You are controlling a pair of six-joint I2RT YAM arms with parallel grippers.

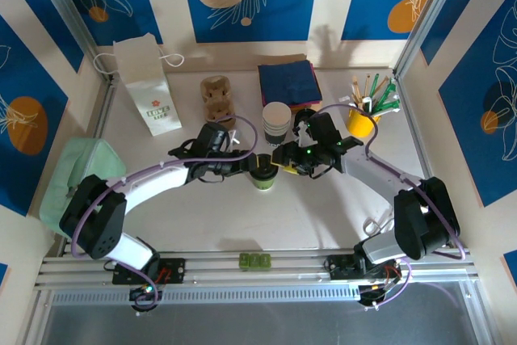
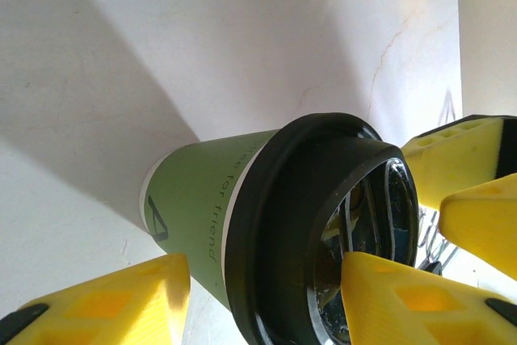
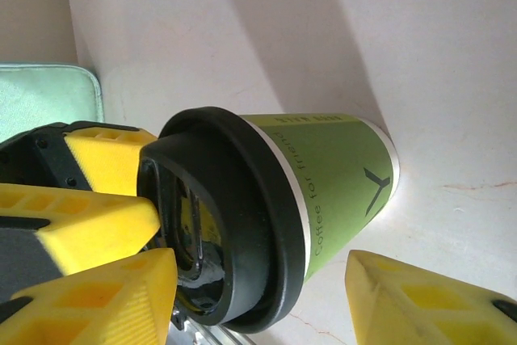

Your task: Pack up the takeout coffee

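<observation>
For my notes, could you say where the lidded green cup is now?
Top view: the green cup stands mid-table between the left claw and right claw, near the cup stack.

Bright, even light is washing over the white table [image 1: 323, 216] from above; soft shadows are pooling under both arms; in the wrist views a broad grey shadow is slanting across the tabletop beside the cup [image 2: 202, 216]; glare is glinting inside the black lid [image 2: 388, 199]; the left gripper's fingers [image 2: 105, 305] are blurring softly at the frame's edge.

table [image 1: 323, 216]: white | on it: paper bag [image 1: 149, 86]; cup carrier [image 1: 216, 98]; napkins [image 1: 289, 81]; cup stack [image 1: 276, 119]; stirrer pot [image 1: 361, 121]; lidded coffee cup [image 1: 263, 181]
</observation>
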